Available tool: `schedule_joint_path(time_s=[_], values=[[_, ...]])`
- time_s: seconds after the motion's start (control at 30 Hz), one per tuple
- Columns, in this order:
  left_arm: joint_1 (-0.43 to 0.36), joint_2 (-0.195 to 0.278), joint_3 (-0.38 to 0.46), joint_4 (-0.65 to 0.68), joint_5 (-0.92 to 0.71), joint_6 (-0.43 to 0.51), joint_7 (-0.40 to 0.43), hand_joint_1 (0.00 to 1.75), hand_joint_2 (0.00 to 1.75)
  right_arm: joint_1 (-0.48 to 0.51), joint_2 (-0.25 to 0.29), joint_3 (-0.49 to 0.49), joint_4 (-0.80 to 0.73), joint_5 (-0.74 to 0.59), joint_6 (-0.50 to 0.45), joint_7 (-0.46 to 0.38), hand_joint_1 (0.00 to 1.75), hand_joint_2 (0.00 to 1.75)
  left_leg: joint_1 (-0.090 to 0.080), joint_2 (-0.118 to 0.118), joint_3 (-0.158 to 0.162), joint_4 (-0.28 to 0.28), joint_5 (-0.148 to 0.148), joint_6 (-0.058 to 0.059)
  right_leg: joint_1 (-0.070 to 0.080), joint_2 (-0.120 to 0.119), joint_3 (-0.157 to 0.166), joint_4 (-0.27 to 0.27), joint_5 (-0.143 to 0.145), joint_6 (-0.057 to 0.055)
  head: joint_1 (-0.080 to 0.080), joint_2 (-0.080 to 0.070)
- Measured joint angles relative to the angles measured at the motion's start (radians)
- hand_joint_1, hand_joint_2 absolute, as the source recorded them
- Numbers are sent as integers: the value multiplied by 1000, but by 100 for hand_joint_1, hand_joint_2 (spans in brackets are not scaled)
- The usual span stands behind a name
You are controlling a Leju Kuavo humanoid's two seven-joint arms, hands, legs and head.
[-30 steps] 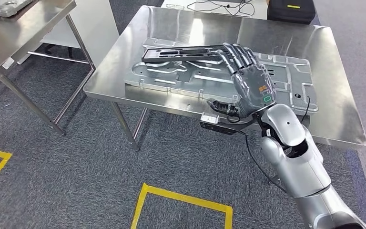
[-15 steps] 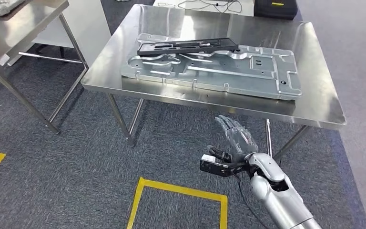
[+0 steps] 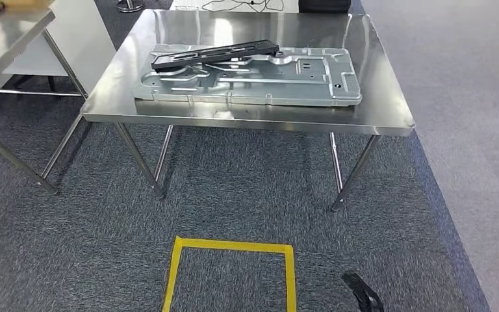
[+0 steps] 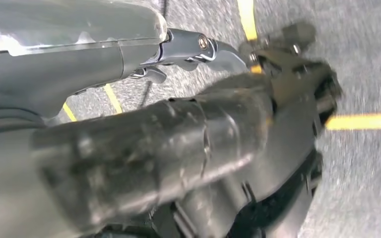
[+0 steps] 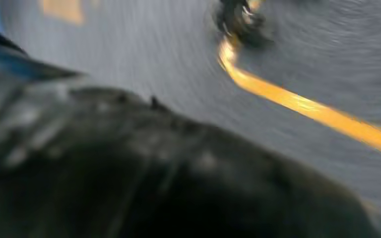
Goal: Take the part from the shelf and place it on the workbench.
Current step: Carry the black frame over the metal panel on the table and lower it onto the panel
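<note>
Stepped back from the tabletop (image 3: 390, 110), judging by the whole head view: sits now up at 12 o'clock with all of its legs showing, where 1 second ago it looked nearer and larger, so a shift of the camera and not of the things. Carries the same large silver panel (image 3: 286, 81) flat across its middle, unmoved on the steel. Bears on that panel, toward 11 o'clock, the long black part (image 3: 214, 55), lying flat along the far edge and touching the panel, with nothing holding it. Had the right hand laid over that part's 3 o'clock end 1 second ago; dropped below the table edge half a second ago; hangs now over the carpet near the yellow floor marking (image 3: 230, 246) at 6 o'clock. Reads as released and placed, so the task looks done or all but done. Cannot tell the state of the fingers on the right hand (image 5: 154, 173), too blurred by motion. Cannot tell it for the left hand (image 4: 178, 148) either, a dark bulk seen from behind, hanging over the floor. Leaves 1 small dark tip (image 3: 362, 292) at 5 o'clock, part of the right hand.
</note>
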Motion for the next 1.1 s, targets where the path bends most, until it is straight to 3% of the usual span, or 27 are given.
schedule_joint_path(time_s=[0.1,0.13,0.17,0.2,0.27,0.33,0.4,0.47,0.5,0.53,0.57,0.6,0.63,0.67,0.7,0.73,0.77,0.8,0.83,0.87,0.9,0.97,1.0,1.03,1.1], values=[[-1,-16,-1,19,-12,-21,13,0,0,59,0,-153,76,-47,-1,30,0,0,1,-51,-22,138,-172,-2,5,15,-47,-2,42,-19,-1,0],[-2,-21,-1,26,-12,-23,14,0,0,71,0,-189,96,-48,-6,43,0,0,0,-58,-21,196,-207,1,9,25,-65,0,55,-23,-1,0],[-4,-26,-1,33,-12,-23,15,0,0,80,0,-216,112,-50,-10,59,0,0,-2,-62,-11,236,-211,6,13,37,-84,4,69,-24,-1,0],[-7,-29,-1,38,-12,-23,15,0,0,87,0,-241,125,-53,-12,73,0,0,-6,-65,11,248,-191,11,17,49,-103,9,83,-25,-1,0],[-12,-35,0,45,-11,-23,15,0,0,97,2,-286,146,-57,-12,90,0,0,-15,-84,102,171,-134,28,20,73,-140,22,106,-24,-1,0],[-16,-39,1,49,-11,-23,15,0,0,102,7,-318,160,-58,-12,96,0,0,-23,-122,214,14,-143,47,22,96,-163,31,128,-19,0,0],[-19,-41,1,53,-9,-24,14,0,0,104,11,-336,170,-60,-3,101,0,0,-29,-135,263,-76,-168,57,21,117,-171,27,153,-8,-2,0],[-23,-44,1,57,-3,-29,12,0,0,111,13,-353,182,-64,16,108,0,0,-27,-111,254,-90,-148,64,20,130,-176,15,173,6,-3,0],[-26,-46,2,59,2,-34,10,0,0,115,15,-362,187,-66,26,111,0,0,-25,-98,245,-95,-133,69,20,120,-182,22,155,11,-3,0],[-26,-48,2,62,7,-39,7,0,0,118,18,-370,191,-66,36,114,0,0,-21,-85,232,-100,-116,74,20,102,-191,48,112,15,-1,0],[-25,-50,2,66,11,-45,5,0,0,119,22,-377,193,-67,43,116,0,0,-21,-72,219,-101,-102,77,16,77,-202,94,52,20,-1,0],[-23,-52,2,70,15,-50,4,0,0,119,27,-383,195,-66,51,118,0,0,-21,-60,203,-100,-89,79,11,59,-211,156,-7,26,0,0],[-22,-54,2,75,18,-56,3,0,0,119,32,-389,196,-66,57,118,0,0,-21,-48,185,-97,-77,77,3,48,-218,221,-44,33,0,0],[-22,-56,2,81,20,-61,3,0,0,119,37,-394,198,-65,63,118,0,0,-20,-36,166,-92,-66,74,-4,42,-218,276,-51,41,0,0],[-24,-58,2,87,21,-66,2,0,0,119,42,-400,199,-64,68,118,0,0,-19,-23,147,-85,-56,70,-13,38,-207,308,-33,49,0,0],[-25,-60,2,92,22,-70,2,0,0,119,46,-404,199,-64,72,117,0,0,-17,-12,126,-75,-48,65,-21,34,-181,307,-2,55,0,0],[-25,-61,2,95,23,-74,1,0,0,119,49,-408,200,-63,76,116,0,0,-16,-1,106,-63,-41,60,-29,26,-137,272,23,62,0,0],[-25,-61,3,99,24,-78,0,0,0,118,51,-412,200,-61,80,112,0,0,-16,9,88,-50,-36,54,-34,10,-76,208,25,68,0,0],[-25,-60,3,102,25,-81,-1,0,0,116,53,-415,200,-59,83,109,0,0,-16,18,73,-37,-32,48,-34,-5,-13,127,6,69,-1,0],[-24,-59,3,105,27,-85,-2,0,0,114,54,-418,200,-56,88,105,0,0,-16,27,64,-27,-27,40,-31,-18,32,62,-18,65,-2,0],[-24,-57,3,108,29,-89,-4,0,0,113,56,-420,200,-53,93,100,0,0,-15,36,59,-21,-21,33,-25,-24,56,18,-39,58,-2,0],[-25,-56,4,113,34,-96,-8,0,0,116,58,-424,201,-46,100,94,0,0,-7,47,54,-18,-10,17,-17,-15,45,-1,-35,34,-4,0],[-25,-55,3,114,39,-97,-10,0,0,117,58,-426,201,-43,104,92,0,0,-2,33,48,-9,-23,9,-15,-9,34,-2,-24,22,-4,0],[-23,-55,3,115,44,-98,-13,0,0,118,58,-428,202,-39,106,91,0,0,1,9,39,13,-55,3,-14,-3,22,-4,-12,10,-4,0],[-18,-54,2,116,59,-97,-22,0,0,118,61,-433,203,-34,109,89,0,0,1,-46,11,109,-162,2,-7,10,-11,-4,15,-6,-5,0]])
